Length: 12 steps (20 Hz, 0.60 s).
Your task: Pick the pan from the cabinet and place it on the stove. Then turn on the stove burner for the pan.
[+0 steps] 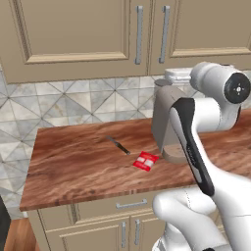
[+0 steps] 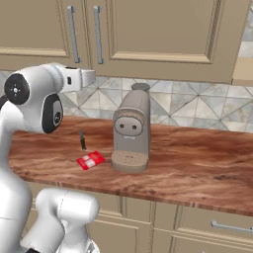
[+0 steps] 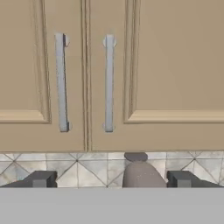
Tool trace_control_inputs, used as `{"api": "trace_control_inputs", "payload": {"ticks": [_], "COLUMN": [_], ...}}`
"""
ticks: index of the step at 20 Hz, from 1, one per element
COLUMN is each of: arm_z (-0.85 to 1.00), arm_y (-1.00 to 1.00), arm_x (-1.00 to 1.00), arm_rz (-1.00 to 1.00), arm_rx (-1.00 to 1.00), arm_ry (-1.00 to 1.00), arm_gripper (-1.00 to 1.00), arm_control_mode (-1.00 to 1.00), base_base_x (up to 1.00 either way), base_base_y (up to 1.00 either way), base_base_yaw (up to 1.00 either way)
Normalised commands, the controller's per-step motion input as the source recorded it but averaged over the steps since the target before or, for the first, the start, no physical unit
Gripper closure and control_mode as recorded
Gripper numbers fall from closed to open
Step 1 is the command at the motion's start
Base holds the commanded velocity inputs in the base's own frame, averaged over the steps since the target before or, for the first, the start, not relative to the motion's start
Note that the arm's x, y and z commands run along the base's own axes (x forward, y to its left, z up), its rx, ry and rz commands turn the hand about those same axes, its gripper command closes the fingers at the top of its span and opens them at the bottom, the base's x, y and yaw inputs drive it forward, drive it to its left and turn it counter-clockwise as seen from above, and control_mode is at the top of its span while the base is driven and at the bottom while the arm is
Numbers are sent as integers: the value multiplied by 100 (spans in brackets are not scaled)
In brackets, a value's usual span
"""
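Left base view sat behind the arm on its left, looking forward and down across the wooden counter [image 1: 73, 166] toward the cabinet [image 1: 73, 34]. Right base view sat behind on the right, same downward tilt, counter [image 2: 197, 158] running off rightward. Both shared the coffee machine [image 1: 164, 122] [image 2: 131, 131], red packet [image 1: 145, 161] [image 2: 90, 160] and knife [image 1: 117, 145] [image 2: 82, 140]. Hand view faced the cabinet [image 3: 166, 65] doors squarely from close range, level with the two bar handles [image 3: 61, 83], tiled backsplash [image 3: 65, 168] along its lower part.
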Motion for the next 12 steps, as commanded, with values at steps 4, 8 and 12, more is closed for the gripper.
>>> {"api": "trace_control_inputs", "payload": {"ticks": [4,8,12], "arm_z": [33,21,13], "arm_y": [0,0,0], "arm_x": [0,0,7], "arm_rz": [0,0,0], "arm_rx": [1,1,3], "arm_ry": [-22,-16,-11], "arm_gripper": [-100,-100,-100], "arm_control_mode": [-100,-100,-100], "base_base_x": [0,0,0], "base_base_y": [0,0,0], "base_base_yaw": [0,0,0]}}
